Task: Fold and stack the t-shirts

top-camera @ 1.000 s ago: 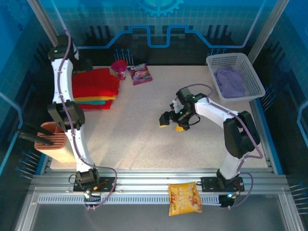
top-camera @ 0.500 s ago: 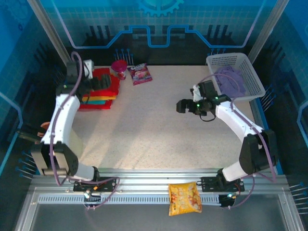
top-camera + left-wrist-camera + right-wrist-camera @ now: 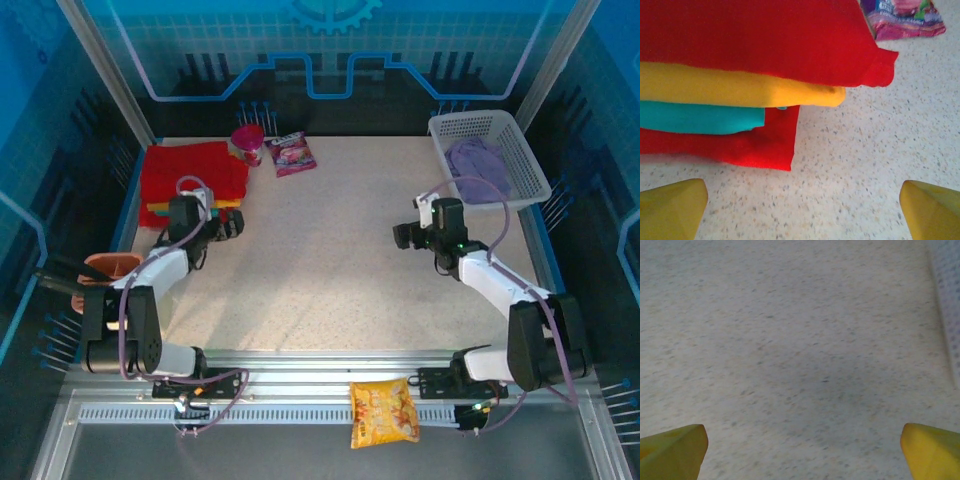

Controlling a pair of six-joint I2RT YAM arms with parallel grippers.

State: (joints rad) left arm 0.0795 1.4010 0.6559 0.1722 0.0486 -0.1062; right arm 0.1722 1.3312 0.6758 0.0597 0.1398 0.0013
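Judging lilac t-shirt (image 3: 478, 168), crumpled inside basket (image 3: 470, 121): soft, light, floppy; pinch topmost fold. Right gripper (image 3: 402, 235) near basket, left gripper (image 3: 232, 224) well apart from it; both spread wide, holding nothing.

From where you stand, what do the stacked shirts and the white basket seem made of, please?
Folded red, yellow and teal shirts: soft matte knit cloth, judging by rounded folds and fine weave. White lattice basket: probably moulded plastic, rigid perforated walls.

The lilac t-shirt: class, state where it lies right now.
In the top external view, the lilac t-shirt lies crumpled inside the white lattice basket at the far right corner of the table.
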